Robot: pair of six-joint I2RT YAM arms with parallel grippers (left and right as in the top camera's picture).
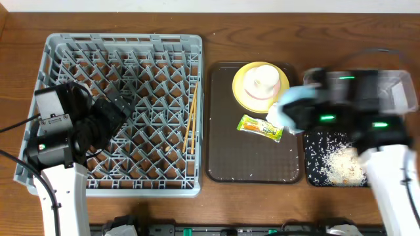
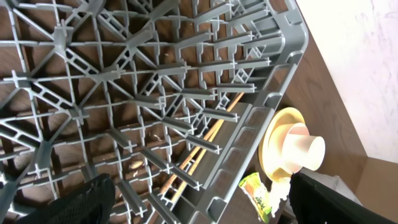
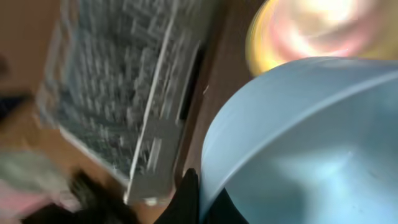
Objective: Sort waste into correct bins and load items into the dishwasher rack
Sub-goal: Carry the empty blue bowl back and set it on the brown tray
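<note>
A brown wooden surface (image 1: 20, 19) carries the grey rack (image 1: 125, 40) at its left. Over the rack's left half hangs the left gripper (image 1: 120, 105), jaws wide, holding nothing. Chopsticks (image 1: 192, 118) lie inside the rack's right edge. Well right of the rack, the blurred right gripper (image 1: 314, 111) has its jaws clamped on the blue dish (image 1: 294, 103).

**A:** Anyone able to read anything in these? Closest thing to a label I can find is the green-and-orange snack wrapper (image 1: 260, 127) lying on the dark-brown serving tray (image 1: 223, 164).

**B:** Nope. Whatever's printed on it is way too small from overhead, and the left wrist view only catches a blurry bit of it. The right wrist view is all motion smear. So no legible text, brand, number or sign anywhere, as far as I can tell.
</note>
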